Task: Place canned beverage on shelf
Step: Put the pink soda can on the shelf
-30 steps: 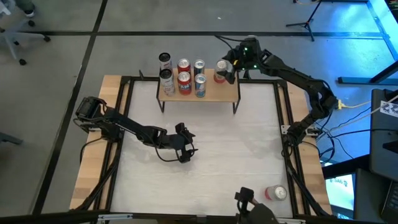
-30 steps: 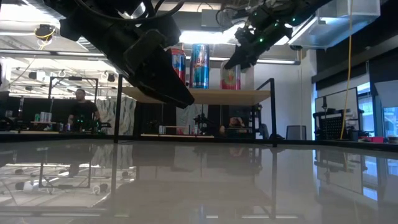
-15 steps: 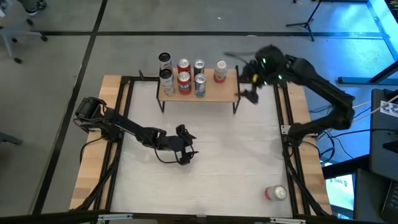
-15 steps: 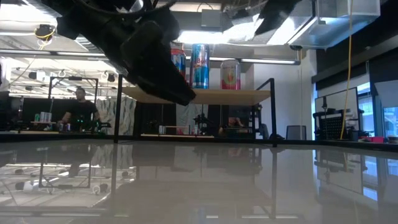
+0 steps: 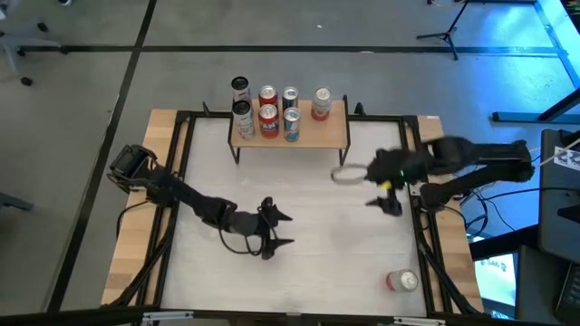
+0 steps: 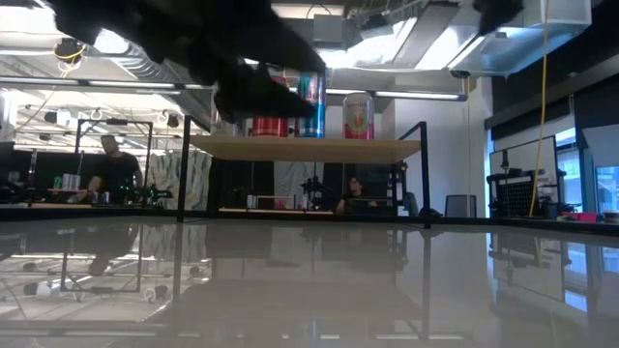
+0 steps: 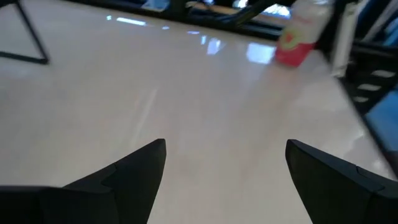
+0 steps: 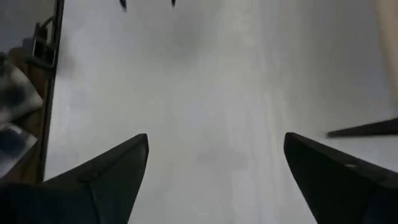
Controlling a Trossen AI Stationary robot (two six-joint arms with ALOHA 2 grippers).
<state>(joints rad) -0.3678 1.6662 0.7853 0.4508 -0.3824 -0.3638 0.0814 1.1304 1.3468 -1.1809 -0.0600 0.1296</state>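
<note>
We see the shelf [image 5: 292, 133] at the far edge of the surface [image 5: 308, 226], its long axis running left to right. On it stand seven upright cans: a dark one [image 5: 239, 88] at the far left, a grey one [image 5: 242, 115] just near of it, two red ones [image 5: 268, 97] [image 5: 269, 119], two blue ones [image 5: 289, 97] [image 5: 291, 121], and a pink-and-white can [image 5: 322, 103] apart at the right end. In the low view that pink can [image 6: 358, 115] carries a red shield-like emblem, and the blue can [image 6: 311, 104] a red mark, but we cannot read any writing on either.

Another can [image 5: 401, 282], red and white, stands upright at the near right corner of the surface. The left wrist view shows it [image 7: 297, 40] too, with a red band and a pale body; its label is not legible.

The left gripper [image 5: 274, 229] hovers over the near-middle of the surface, jaws apart and holding nothing, well left of the corner can. The right gripper [image 5: 361, 186] is over the right side, near of the shelf's right end, jaws spread wide and empty.
</note>
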